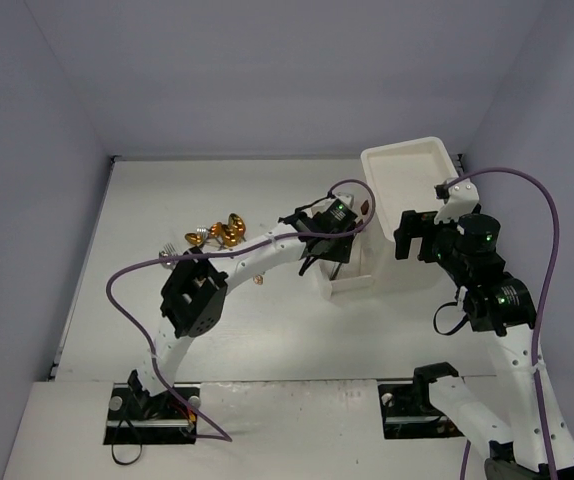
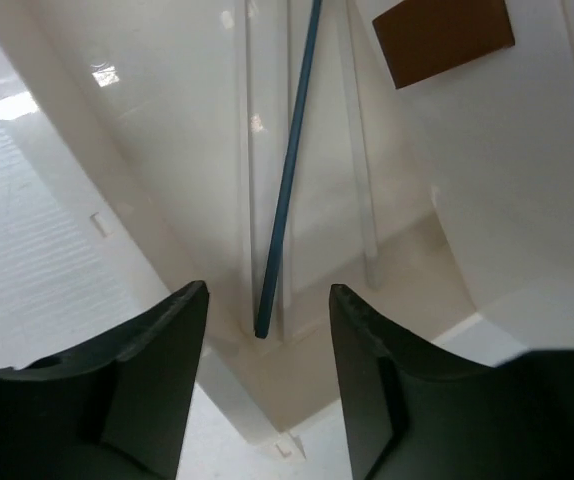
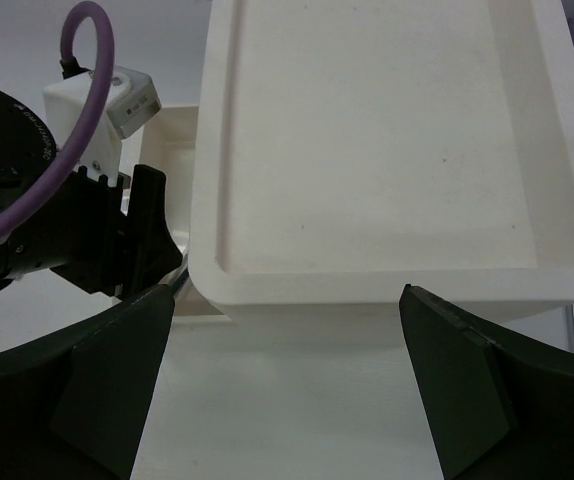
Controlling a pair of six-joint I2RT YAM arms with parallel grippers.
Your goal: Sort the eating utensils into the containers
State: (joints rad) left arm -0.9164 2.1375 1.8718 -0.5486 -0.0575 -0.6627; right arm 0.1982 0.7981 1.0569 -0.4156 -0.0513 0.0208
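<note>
The white drawer unit (image 1: 412, 195) stands at the right. One drawer (image 1: 345, 278) is pulled out to its left. My left gripper (image 1: 325, 250) is open just above this drawer. In the left wrist view the gripper (image 2: 267, 305) is open over a teal-handled rod (image 2: 287, 180) lying in the drawer beside pale rods (image 2: 359, 170), touching none. The brown handle (image 2: 444, 38) shows above. Gold spoons (image 1: 222, 233) and a silver fork (image 1: 170, 248) lie on the table to the left. My right gripper (image 1: 414, 232) is open and empty at the unit's near edge (image 3: 387, 285).
The unit's top (image 3: 377, 130) is a shallow white tray shape with a raised rim. The left arm's wrist and purple cable (image 3: 67, 200) sit close to the left of the right gripper. Grey walls enclose the table on three sides.
</note>
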